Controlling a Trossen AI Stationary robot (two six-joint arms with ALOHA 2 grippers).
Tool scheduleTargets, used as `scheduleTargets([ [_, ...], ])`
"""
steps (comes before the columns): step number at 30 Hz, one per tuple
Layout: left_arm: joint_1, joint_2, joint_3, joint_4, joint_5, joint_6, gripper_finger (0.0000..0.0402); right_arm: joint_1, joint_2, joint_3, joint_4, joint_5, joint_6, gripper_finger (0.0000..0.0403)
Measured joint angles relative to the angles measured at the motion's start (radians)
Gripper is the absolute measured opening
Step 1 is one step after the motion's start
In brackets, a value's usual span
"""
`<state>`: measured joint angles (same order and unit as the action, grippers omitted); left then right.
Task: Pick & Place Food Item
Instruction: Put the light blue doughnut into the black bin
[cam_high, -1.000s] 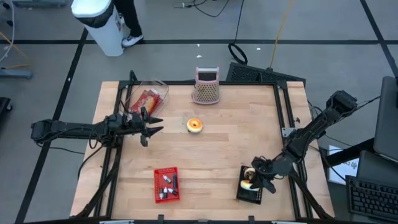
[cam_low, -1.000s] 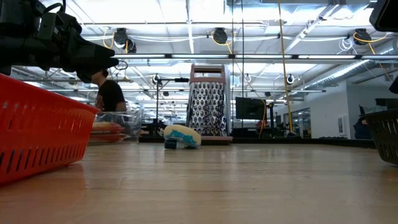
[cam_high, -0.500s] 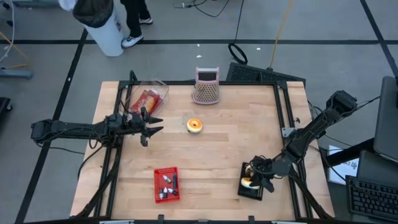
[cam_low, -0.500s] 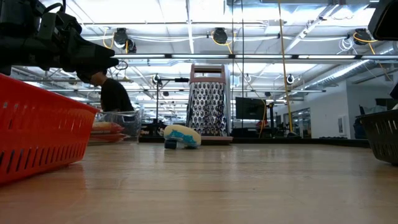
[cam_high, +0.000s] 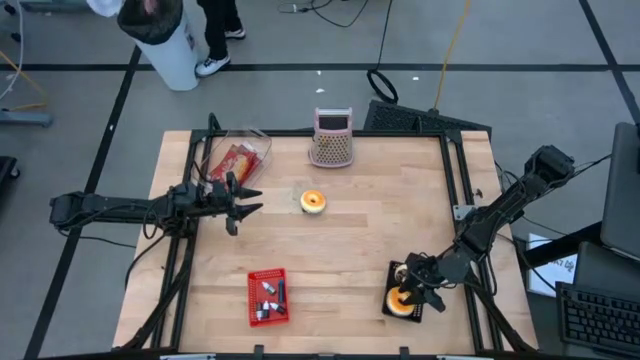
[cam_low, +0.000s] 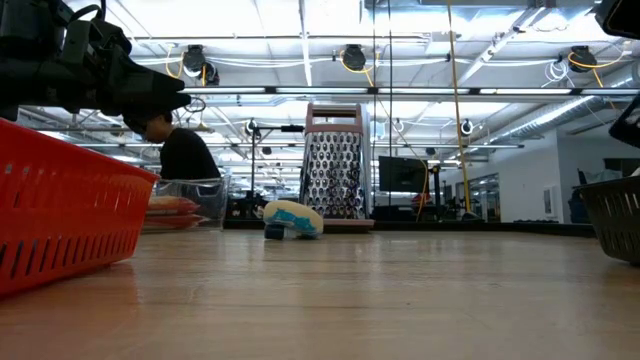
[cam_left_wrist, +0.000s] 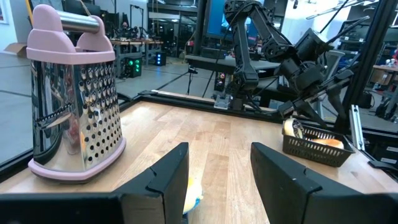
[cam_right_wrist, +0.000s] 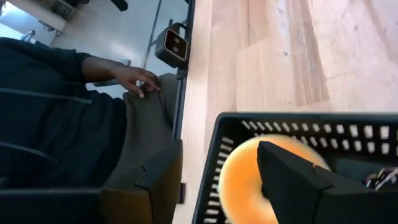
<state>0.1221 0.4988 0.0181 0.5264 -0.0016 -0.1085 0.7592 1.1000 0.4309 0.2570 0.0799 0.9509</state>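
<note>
The black basket (cam_high: 404, 303) sits at the table's near right corner, and everything here is placed from it. An orange doughnut-shaped food item (cam_high: 401, 297) lies inside the basket, flat on its floor, and the right gripper (cam_high: 413, 291) hangs directly over it, at the basket's near side. In the right wrist view the doughnut (cam_right_wrist: 261, 180) shows between the two dark fingers, with the basket's slotted wall (cam_right_wrist: 323, 129) just beyond it; the fingers stand apart with a gap on either side, and no pad can be seen pressing into the food, so it looks released rather than gripped, though contact underneath cannot be ruled out. Being round, the item has no long axis to line up with. A second food item, a yellow and white piece (cam_high: 313, 201), lies well apart from the basket, toward the far left of it near the table's middle, with a pink-framed grater (cam_high: 332, 138) further beyond. The left gripper (cam_high: 243, 200) is much the nearer to that piece: it waits far left of the basket, jaws parted and holding nothing, pointing toward the piece, which peeks between its fingers in the left wrist view (cam_left_wrist: 192, 194). If that piece is next for the basket, the left arm has the shorter reach.
</note>
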Motion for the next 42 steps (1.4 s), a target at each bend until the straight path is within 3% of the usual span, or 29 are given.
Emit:
scheduleTargets([
  [8,0.0,0.0,0.0,0.0,0.0,0.0,0.0175,-0.045,0.0,0.0,0.128,0.002,-0.175,0.0191],
  [14,0.0,0.0,0.0,0.0,0.0,0.0,0.0175,-0.104,0.0,0.0,0.545,-0.002,-0.374,0.0183],
  [18,0.0,0.0,0.0,0.0,0.0,0.0,0.0175,-0.125,0.0,0.0,0.782,-0.001,-0.67,0.0183],
  [20,0.0,0.0,0.0,0.0,0.0,0.0,0.0175,-0.133,-0.001,0.0,0.827,0.009,-0.829,0.0182],
  [22,0.0,0.0,0.0,0.0,0.0,0.0,0.0175,-0.136,0.0,0.004,0.816,0.088,-0.891,0.0184],
  [25,0.0,0.0,0.0,0.0,0.0,0.0,0.0175,-0.124,0.0,0.078,0.574,0.23,-0.91,0.0195],
  [27,0.0,0.0,0.0,0.0,0.0,0.0,0.0175,-0.09,0.004,0.193,0.237,0.343,-0.888,0.0206],
  [30,0.0,0.0,0.0,0.0,0.0,0.0,0.0175,-0.04,0.063,0.415,-0.337,0.447,-0.705,0.0221],
  [32,0.0,0.0,0.0,0.0,0.0,0.0,0.0175,-0.002,0.128,0.531,-0.626,0.435,-0.532,0.0225],
  [35,0.0,0.0,0.0,0.0,0.0,0.0,0.0175,0.045,0.244,0.651,-0.857,0.313,-0.333,0.0222],
  [39,0.0,0.0,0.0,-0.001,0.0,0.0,0.0175,0.087,0.38,0.714,-1.006,0.108,-0.221,0.0207],
  [42,0.0,0.0,0.0,-0.001,0.0,0.0,0.0175,0.1,0.44,0.714,-1.019,0.047,-0.203,0.0196],
])
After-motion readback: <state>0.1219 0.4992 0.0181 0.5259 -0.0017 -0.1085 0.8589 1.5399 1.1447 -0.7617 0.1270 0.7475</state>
